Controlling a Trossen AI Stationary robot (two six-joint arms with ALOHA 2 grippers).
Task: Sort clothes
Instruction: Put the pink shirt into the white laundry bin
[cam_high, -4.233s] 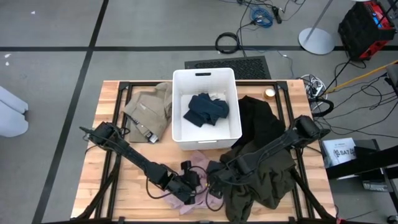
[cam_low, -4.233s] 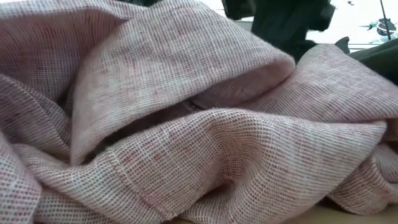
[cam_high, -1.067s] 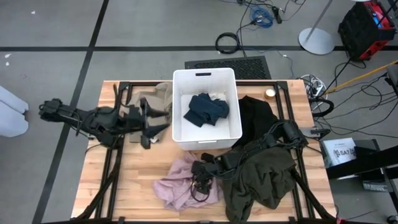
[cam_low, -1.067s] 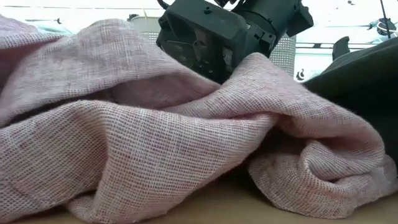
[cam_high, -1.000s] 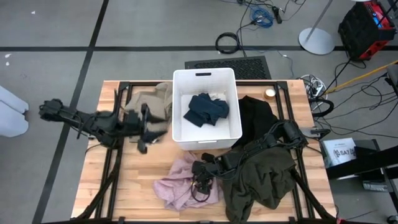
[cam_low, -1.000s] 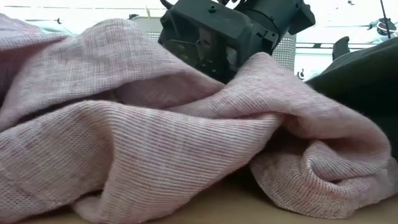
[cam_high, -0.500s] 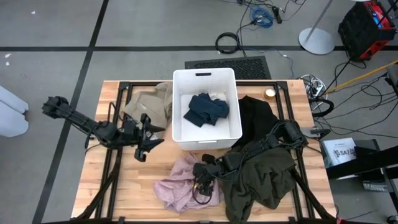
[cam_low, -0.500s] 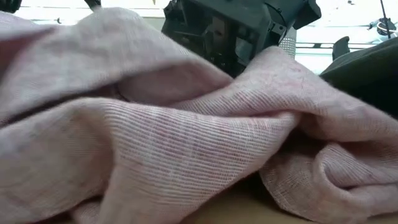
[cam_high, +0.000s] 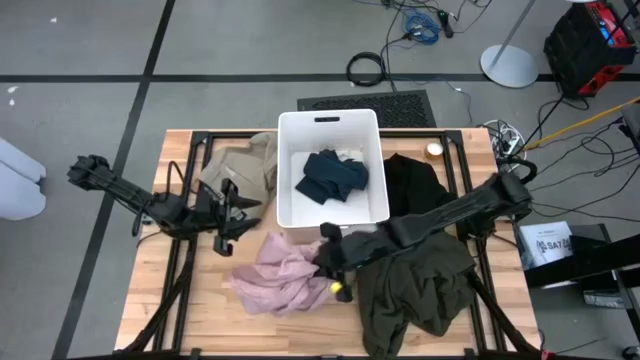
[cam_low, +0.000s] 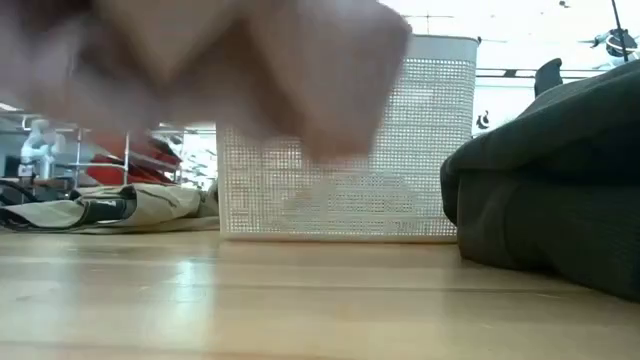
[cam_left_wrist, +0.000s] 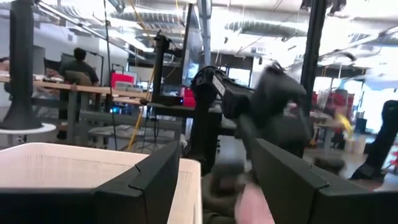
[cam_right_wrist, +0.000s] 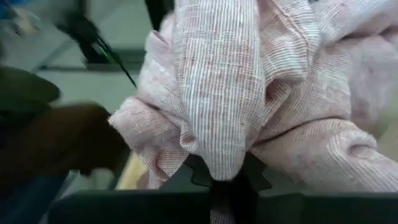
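Right now my right gripper (cam_high: 326, 258) is pinched on the pink garment (cam_high: 275, 280), lifted just in front of the white bin (cam_high: 331, 225). Risks: thin pinch slips, or trailing cloth snags the olive garment (cam_high: 415, 290) beside it. Left gripper (cam_high: 226, 208), fingers spread, holds nothing by the khaki garment (cam_high: 240, 168) left of the bin. Navy garment (cam_high: 333, 175) is inside.
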